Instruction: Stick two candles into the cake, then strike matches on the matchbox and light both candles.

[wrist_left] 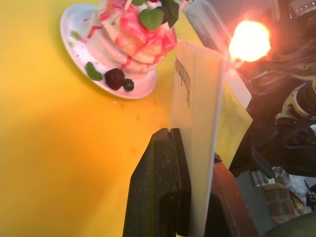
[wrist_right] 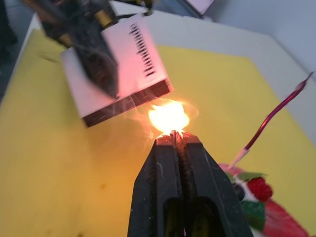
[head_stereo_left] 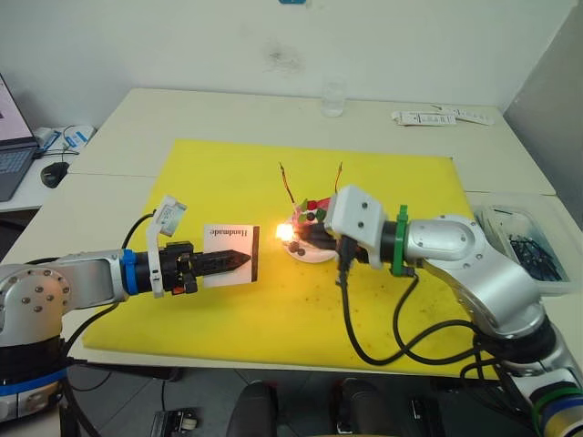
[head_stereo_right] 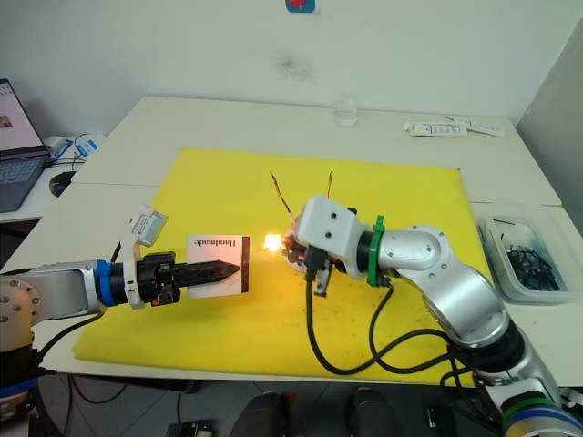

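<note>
My left gripper [head_stereo_left: 244, 260] is shut on the white matchbox [head_stereo_left: 230, 247], holding it on edge above the mat with its "Handmade" lettering showing. My right gripper [wrist_right: 173, 139] is shut on a burning match; its bright flame [wrist_right: 169, 117] flares at the fingertips, just off the matchbox's dark striking strip [wrist_right: 129, 103]. The flame [head_stereo_left: 284, 233] hangs between the matchbox and the pink cake [wrist_left: 133, 39] on its white plate [wrist_left: 79, 34]. Two thin wavy candles [head_stereo_left: 287, 182] [head_stereo_left: 338, 175] stand up from the cake, unlit. My right hand hides most of the cake in the eye views.
A yellow mat [head_stereo_left: 228, 173] covers the table's middle. A glass [head_stereo_left: 333, 98] and white strips [head_stereo_left: 442, 116] lie at the back. A clear bin [head_stereo_left: 526, 244] with dark items sits at the right edge. A laptop [head_stereo_left: 11, 150] and mouse [head_stereo_left: 55, 173] are far left.
</note>
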You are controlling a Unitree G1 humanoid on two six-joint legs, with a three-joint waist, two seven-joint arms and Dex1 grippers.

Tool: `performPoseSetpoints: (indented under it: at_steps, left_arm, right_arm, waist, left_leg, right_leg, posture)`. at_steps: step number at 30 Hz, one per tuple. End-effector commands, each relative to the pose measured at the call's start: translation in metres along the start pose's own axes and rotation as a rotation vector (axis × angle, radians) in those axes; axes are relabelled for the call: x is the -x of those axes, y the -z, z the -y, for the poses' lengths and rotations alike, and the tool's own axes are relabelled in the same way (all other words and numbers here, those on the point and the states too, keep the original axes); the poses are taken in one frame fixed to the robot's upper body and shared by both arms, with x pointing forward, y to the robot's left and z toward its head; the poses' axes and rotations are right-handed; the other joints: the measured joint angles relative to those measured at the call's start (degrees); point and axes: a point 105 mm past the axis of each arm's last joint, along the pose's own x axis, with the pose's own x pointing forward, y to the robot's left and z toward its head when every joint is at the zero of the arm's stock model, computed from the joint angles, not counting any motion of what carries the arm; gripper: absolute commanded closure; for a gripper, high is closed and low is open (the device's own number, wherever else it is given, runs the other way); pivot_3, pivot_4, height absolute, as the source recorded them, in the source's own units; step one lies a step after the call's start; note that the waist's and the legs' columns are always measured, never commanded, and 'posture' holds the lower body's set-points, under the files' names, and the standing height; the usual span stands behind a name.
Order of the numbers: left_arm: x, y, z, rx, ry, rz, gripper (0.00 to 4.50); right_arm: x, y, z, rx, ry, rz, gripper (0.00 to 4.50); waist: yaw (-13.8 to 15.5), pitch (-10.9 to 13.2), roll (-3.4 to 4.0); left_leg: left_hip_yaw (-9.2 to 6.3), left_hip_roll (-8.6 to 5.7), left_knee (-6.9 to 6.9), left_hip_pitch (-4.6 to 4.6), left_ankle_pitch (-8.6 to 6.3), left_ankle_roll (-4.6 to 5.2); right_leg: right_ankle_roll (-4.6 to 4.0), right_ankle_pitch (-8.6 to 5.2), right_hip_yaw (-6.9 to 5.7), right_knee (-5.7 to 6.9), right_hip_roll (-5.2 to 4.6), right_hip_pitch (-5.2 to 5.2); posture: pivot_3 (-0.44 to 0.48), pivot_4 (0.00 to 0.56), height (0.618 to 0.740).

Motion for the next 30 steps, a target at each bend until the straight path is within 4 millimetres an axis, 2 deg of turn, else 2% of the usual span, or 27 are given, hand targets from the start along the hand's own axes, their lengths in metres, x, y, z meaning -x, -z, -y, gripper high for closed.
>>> performPoseSetpoints:
  at_steps: [1, 4, 11, 30]
  left_arm:
    - [-0.007, 0.004, -0.002, -0.012, -0.002, 0.014, 4.50]
    - [-0.014, 0.012, 0.000, -0.002, 0.021, 0.003, 4.50]
    - [-0.028, 0.013, 0.011, -0.004, 0.080, 0.006, 4.50]
    - [-0.039, 0.007, 0.013, -0.018, 0.104, 0.008, 4.50]
  right_arm:
    - [-0.006, -0.012, 0.020, 0.063, 0.139, 0.022, 4.47]
    - [-0.010, -0.017, 0.029, 0.083, 0.203, 0.029, 4.47]
    - [-0.014, -0.022, 0.044, 0.140, 0.290, 0.055, 4.47]
    - [-0.027, -0.012, 0.045, 0.164, 0.302, 0.079, 4.47]
  waist:
    - [0.08, -0.01, -0.01]
    - [0.07, -0.01, -0.02]
    - [0.01, -0.02, -0.03]
    - [-0.09, -0.02, -0.03]
  left_leg:
    - [0.01, -0.02, 0.01, 0.00, 0.00, 0.00]
    - [0.06, -0.05, 0.02, -0.01, 0.00, 0.00]
    - [-0.01, 0.03, -0.05, -0.06, 0.00, 0.00]
    - [-0.03, 0.10, -0.05, -0.05, 0.00, 0.00]
  right_leg:
    - [-0.01, 0.01, 0.01, -0.01, -0.02, 0.01]
    - [-0.16, 0.12, 0.06, -0.01, -0.04, 0.01]
    - [-0.17, 0.12, 0.00, -0.01, 0.04, -0.03]
    - [-0.17, 0.13, 0.00, 0.00, 0.18, -0.04]
  posture:
    - [0.000, 0.150, 0.740]
    - [0.000, 0.150, 0.740]
    - [0.000, 0.150, 0.740]
    - [0.000, 0.150, 0.740]
